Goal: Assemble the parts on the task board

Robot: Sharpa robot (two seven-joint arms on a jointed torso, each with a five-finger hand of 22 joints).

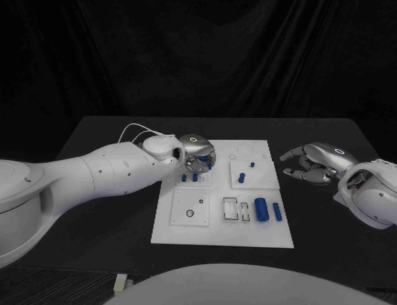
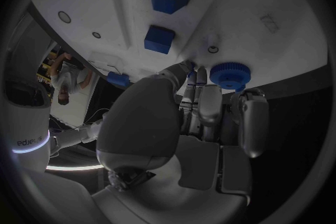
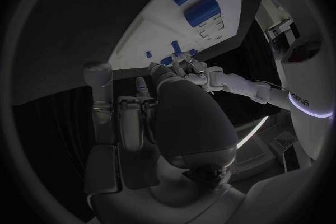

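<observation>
The left hand (image 1: 196, 154) pinched a blue gear (image 2: 229, 74) over the task board (image 1: 221, 235), upper left; seating it probably came next. The right hand (image 1: 310, 163) hung curled, empty.

Matt white task board (image 1: 219, 223), smooth blue plastic parts (image 1: 262, 208).

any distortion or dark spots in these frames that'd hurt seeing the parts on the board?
Head view: even light, the white task board and its blue parts stand out sharply against the black table; the left hand covers some near the far corner. Left wrist view: strong fisheye bending of board edges, the hand's own bulk in shadow below. Right wrist view: dim, board pushed to the rim, right hand dark.
</observation>
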